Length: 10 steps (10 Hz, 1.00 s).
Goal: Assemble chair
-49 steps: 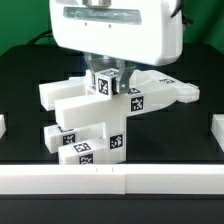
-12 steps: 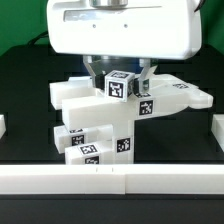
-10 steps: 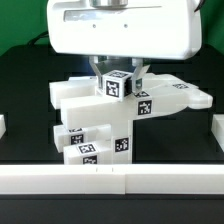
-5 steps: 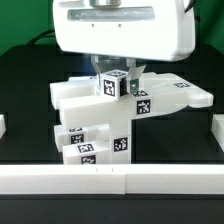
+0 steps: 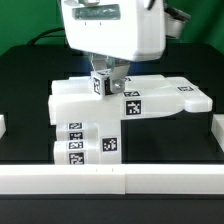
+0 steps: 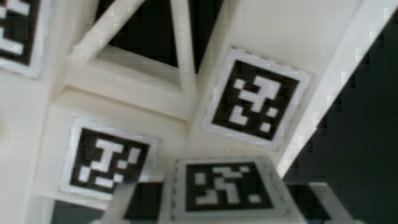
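The chair stands mid-table as one blocky white piece, a wide slab on top and tagged blocks stacked under its left end. A small tagged cube sits on the slab, and my gripper comes straight down from above, shut on it. In the wrist view the cube's tag fills the gap between my dark fingers, and my gripper closes on its sides. Beyond it the wrist view shows other tagged faces and the chair's X-braced frame.
A low white rail runs along the front of the black table. A second rail stands at the exterior view's right and a white edge at its left.
My gripper has turned with the cube, staying at the same height. The chair has swung with it and its slab now sits squarer to the camera.
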{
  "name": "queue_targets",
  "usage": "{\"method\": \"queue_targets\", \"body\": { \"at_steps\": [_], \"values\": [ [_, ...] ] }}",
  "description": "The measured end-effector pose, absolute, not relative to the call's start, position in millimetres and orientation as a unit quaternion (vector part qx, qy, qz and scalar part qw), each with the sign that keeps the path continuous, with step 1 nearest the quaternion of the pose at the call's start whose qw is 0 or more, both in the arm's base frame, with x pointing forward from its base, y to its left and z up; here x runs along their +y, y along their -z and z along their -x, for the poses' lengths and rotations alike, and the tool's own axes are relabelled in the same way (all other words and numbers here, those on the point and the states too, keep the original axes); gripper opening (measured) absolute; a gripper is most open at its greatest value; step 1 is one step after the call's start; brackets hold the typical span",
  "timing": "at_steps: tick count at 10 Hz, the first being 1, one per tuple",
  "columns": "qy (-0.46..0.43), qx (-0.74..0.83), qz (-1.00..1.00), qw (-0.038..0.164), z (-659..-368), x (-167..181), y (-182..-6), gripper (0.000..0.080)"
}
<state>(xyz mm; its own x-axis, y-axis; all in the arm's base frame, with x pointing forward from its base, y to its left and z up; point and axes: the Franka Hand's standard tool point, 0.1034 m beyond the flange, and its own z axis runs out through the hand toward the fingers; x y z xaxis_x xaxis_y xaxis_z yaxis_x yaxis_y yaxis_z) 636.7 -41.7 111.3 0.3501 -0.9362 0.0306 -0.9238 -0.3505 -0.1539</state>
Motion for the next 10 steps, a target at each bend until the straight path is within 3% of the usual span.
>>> {"method": "queue_targets", "body": {
  "at_steps": [10],
  "values": [
    [0.038,0.769,0.634,0.073,-637.2,-41.6,-111.8,0.0271]
  ]
}}
